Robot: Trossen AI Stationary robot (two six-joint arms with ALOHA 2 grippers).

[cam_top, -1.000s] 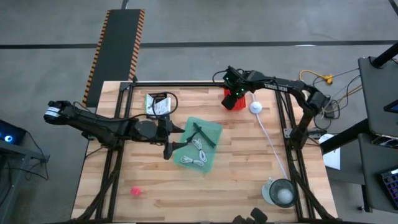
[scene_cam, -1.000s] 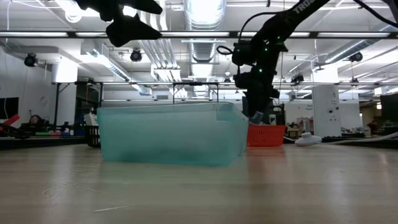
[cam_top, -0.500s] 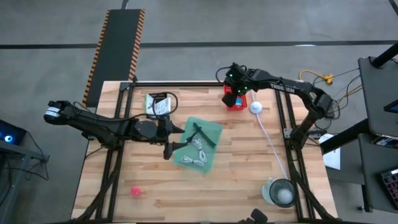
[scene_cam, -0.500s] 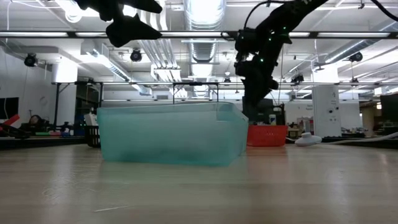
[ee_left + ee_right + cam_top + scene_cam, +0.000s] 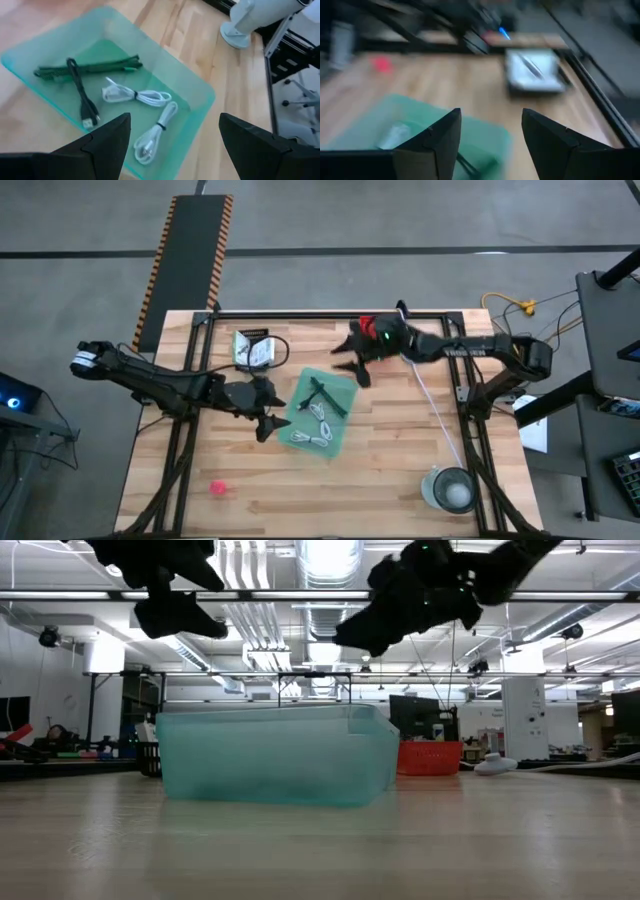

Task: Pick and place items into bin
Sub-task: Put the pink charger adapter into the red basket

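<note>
A translucent green bin (image 5: 322, 413) stands mid-table and holds a black cable (image 5: 80, 95), a dark green bundled cable and white coiled cables (image 5: 137, 95). My left gripper (image 5: 270, 423) hovers open just left of the bin, above the table, with nothing between its fingers (image 5: 107, 145). My right gripper (image 5: 347, 363) hangs open over the bin's far right corner, pointing toward the table's left, and is also empty (image 5: 492, 145). A white printed packet (image 5: 255, 347) lies flat at the far left. A pink blob (image 5: 218, 487) sits on the table near the front left.
A red basket (image 5: 368, 323) stands at the far edge, partly hidden by my right arm. A clear cup (image 5: 452, 490) stands at the near right, and a thin white cord (image 5: 440, 420) runs from it toward the far side. Bare wood lies in front of the bin.
My right gripper has swung from above the red basket at the far edge toward the bin, tipping up from pointing down to nearly level. My left gripper has rolled a little beside the bin.
</note>
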